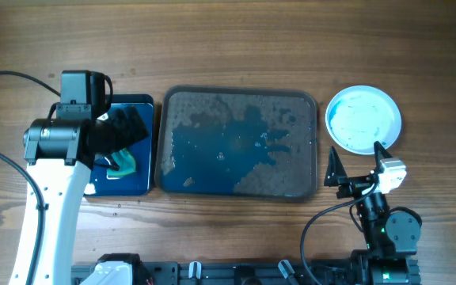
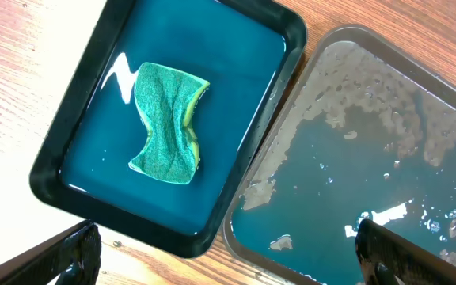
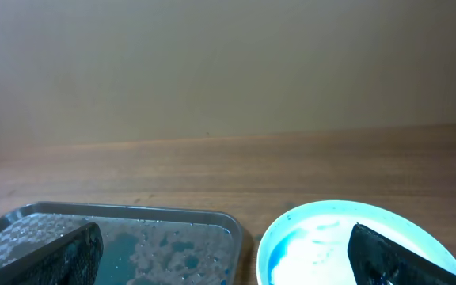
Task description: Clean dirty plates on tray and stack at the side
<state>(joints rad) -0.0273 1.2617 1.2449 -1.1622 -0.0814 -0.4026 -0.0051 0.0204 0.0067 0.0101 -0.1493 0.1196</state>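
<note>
- The light blue plate (image 1: 363, 119) lies flat on the wooden table (image 1: 228, 39), just beside the right end of the grey tray (image 1: 240, 89) and outside it. Its face is wet, with blue streaks.
- The grey tray holds blue water with bare patches of tray floor.
- My right gripper (image 1: 359, 162) hangs near the plate's front edge with its fingers spread wide and nothing between them. In my right wrist view, the plate sits low on the right and the tray's corner low on the left.
- Against the grey tray's left side stands a smaller black tray (image 1: 137, 100), filled with blue water.
- A green sponge (image 2: 167, 123) lies in it, bent in at the middle.
- My left gripper (image 2: 226, 229) hovers above the black tray, fingers wide apart, clear of the sponge.
</note>
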